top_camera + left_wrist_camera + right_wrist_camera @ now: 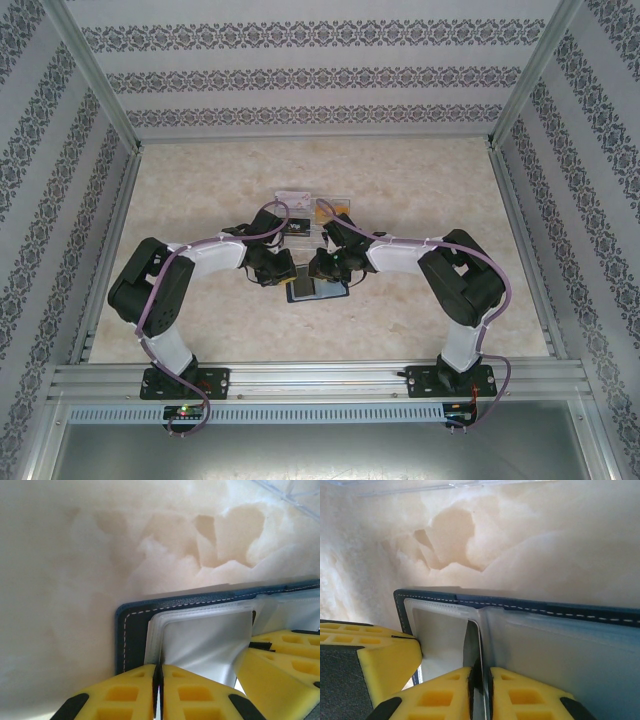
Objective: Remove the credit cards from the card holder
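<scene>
A pale beige marble-patterned tabletop (200, 200) sits inside a booth of striped, floral-patterned walls (300, 80), with a ribbed aluminium rail (300, 378) along its 6 o'clock edge. A clear plastic compartment box (300, 200) lies just past the middle of the table. A yellow-orange patch in its right part is too small to identify.

The dark navy-blue folding card holder with white stitching (318, 292) lies open near the centre of the table, at 6 o'clock from the box. The left gripper (277, 272) meets it from 10 o'clock and the right gripper (326, 268) from 1 o'clock.

In the left wrist view, the left gripper (159, 672) has its yellow foam-padded fingers (130, 690) pressed nearly together. They pinch the left fold of a pale, translucent pocket leaf rising from the card holder (131, 630). At 3 o'clock, the right gripper (256, 645) has its fingers around the same leaf's far edge.

In the right wrist view, the right gripper's fingers are still slightly apart around a thin upright sheet of the card holder (545, 609).

Whether that sheet is a pocket flap or a card I cannot tell. The pockets are cloudy, and both views cut the holder off at the bottom.
</scene>
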